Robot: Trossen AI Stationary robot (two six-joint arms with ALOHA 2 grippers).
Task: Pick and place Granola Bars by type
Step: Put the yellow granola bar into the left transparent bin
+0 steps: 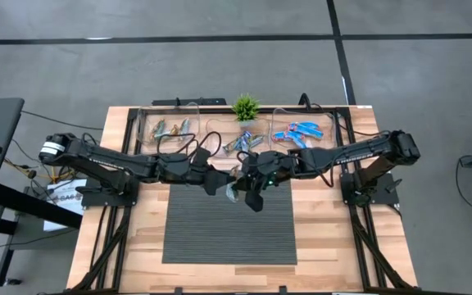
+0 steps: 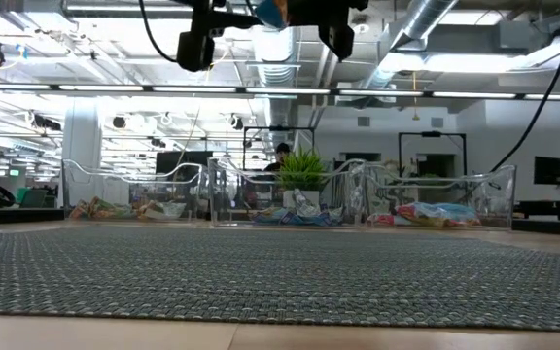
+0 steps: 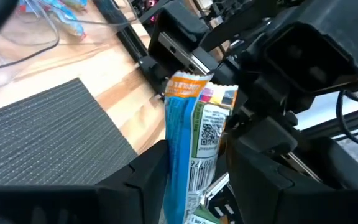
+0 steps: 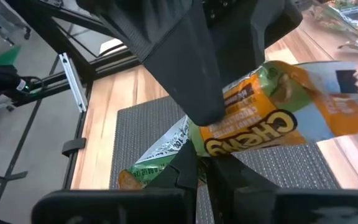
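One granola bar (image 1: 234,193), blue with orange and green print, hangs in the air above the dark mat (image 1: 228,233). Both grippers meet at it: my left gripper (image 1: 222,183) from the table's left, my right gripper (image 1: 252,195) from the right, the right one shut on it, the left one still closing. In the low view the bar (image 2: 272,12) shows at the picture's top, well above the mat. Other bars lie in three clear bins at the far edge: tan-green ones (image 1: 170,129), mixed ones (image 1: 244,143) and blue ones (image 1: 299,131). My left gripper (image 3: 194,177) has the bar between its two fingers at the lower part of the barcode side (image 3: 197,162). The bar stands up out of the fingers, its crimped orange end (image 3: 188,84) free, lifted clear of the mat. My right gripper (image 4: 201,171) pinches the bar near its silver-green end (image 4: 166,149), fingers across its length. The lettered orange part (image 4: 253,130) sticks out past them. One finger (image 4: 191,81) of the left gripper lies over the bar's middle.
A small green plant (image 1: 245,106) stands behind the middle bin at the far edge. The bins' clear walls (image 2: 358,199) rise beyond the mat. Bare wood (image 1: 334,229) lies right and left of the mat. Cables run along the far edge.
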